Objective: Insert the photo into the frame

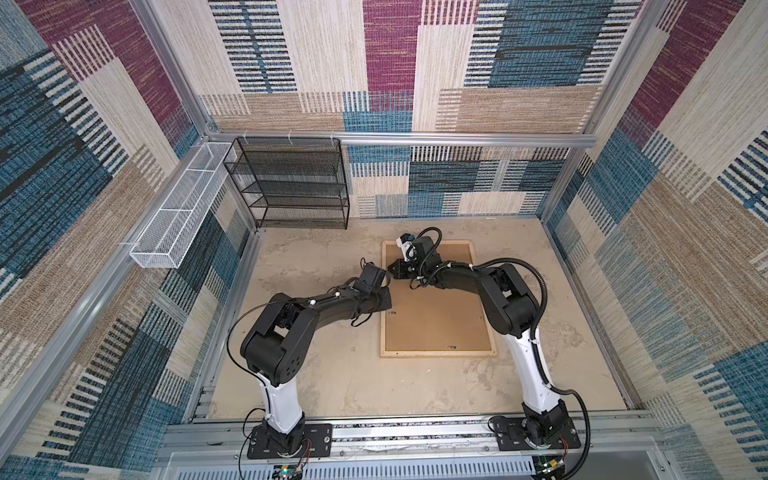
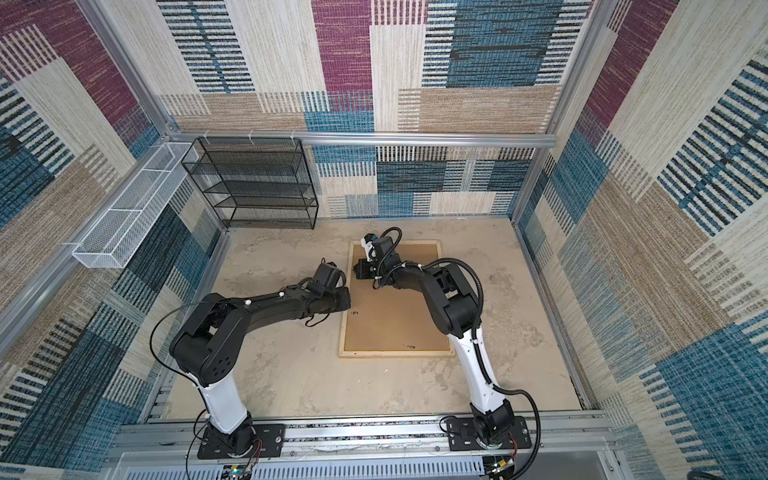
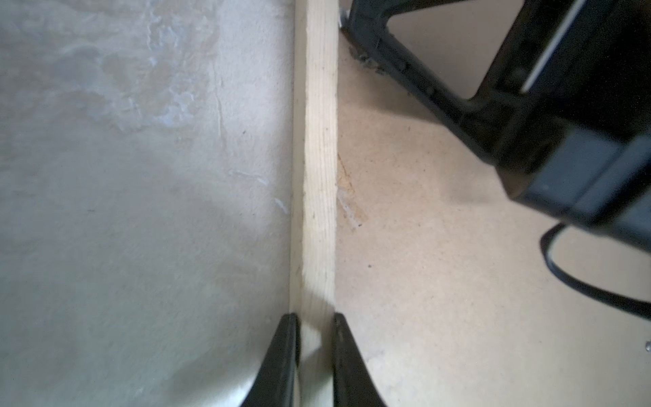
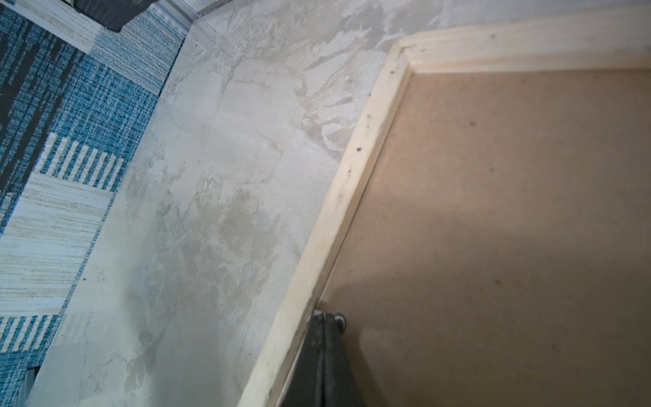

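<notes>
The frame (image 1: 438,353) is pale natural wood around a plain brown, faintly speckled backing board (image 1: 436,320). The table (image 1: 332,374) is mottled beige and grey; the walls (image 1: 390,62) are a woven patchwork of blue, maroon, cream and tan, partly striped. One mesh rack (image 1: 291,183) is black, one mesh basket (image 1: 174,216) white.

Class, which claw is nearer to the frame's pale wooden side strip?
Left. The left claw straddles that strip of the frame, one finger each side; the right claw, shut, rests just inside it on the brown backing board.
</notes>
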Controlling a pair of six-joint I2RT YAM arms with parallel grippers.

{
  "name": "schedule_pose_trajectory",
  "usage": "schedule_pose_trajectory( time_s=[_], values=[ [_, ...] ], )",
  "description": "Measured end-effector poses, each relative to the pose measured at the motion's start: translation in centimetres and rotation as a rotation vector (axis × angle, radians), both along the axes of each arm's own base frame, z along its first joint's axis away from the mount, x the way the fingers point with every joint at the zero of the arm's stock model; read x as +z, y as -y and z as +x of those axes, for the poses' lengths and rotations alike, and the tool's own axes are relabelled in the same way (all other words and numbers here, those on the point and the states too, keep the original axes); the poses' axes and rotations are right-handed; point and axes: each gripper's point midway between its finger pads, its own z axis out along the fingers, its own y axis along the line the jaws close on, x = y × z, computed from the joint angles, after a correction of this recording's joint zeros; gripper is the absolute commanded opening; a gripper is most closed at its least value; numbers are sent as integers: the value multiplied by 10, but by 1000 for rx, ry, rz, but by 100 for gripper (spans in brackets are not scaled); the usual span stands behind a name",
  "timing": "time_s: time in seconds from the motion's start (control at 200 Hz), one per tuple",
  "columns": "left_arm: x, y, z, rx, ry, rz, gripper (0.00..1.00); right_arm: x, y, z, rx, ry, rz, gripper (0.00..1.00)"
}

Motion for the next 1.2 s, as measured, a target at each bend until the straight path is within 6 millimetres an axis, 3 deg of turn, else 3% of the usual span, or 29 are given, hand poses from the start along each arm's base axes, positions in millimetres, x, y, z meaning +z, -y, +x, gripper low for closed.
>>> schedule_pose_trajectory(
  time_s=[0.29, 0.426, 0.496, 0.626, 0.886, 1.007, 1.197],
  values=[
    [0, 2, 4, 6, 28, -18, 6, -1, -3, 5, -38, -23, 44, 0],
    [-1, 1, 5, 8, 31, -22, 15, 2, -2, 2, -39, -11, 46, 1],
    [0, 0, 5, 8, 29, -23, 19, 4, 0, -5, -32, -25, 30, 13],
    [0, -1, 7, 8, 15, -35, 23, 9, 9, -15, -24, -29, -16, 23],
    [2, -6, 8, -1, -3, -32, 33, 15, 32, -48, -10, -45, -97, 24],
    [12, -9, 4, -9, 1, -21, 35, 11, 43, -66, 4, -62, -128, 24],
    [32, -11, 1, -14, 32, -32, 35, 15, 54, -90, 22, -71, -136, 13]
  ],
)
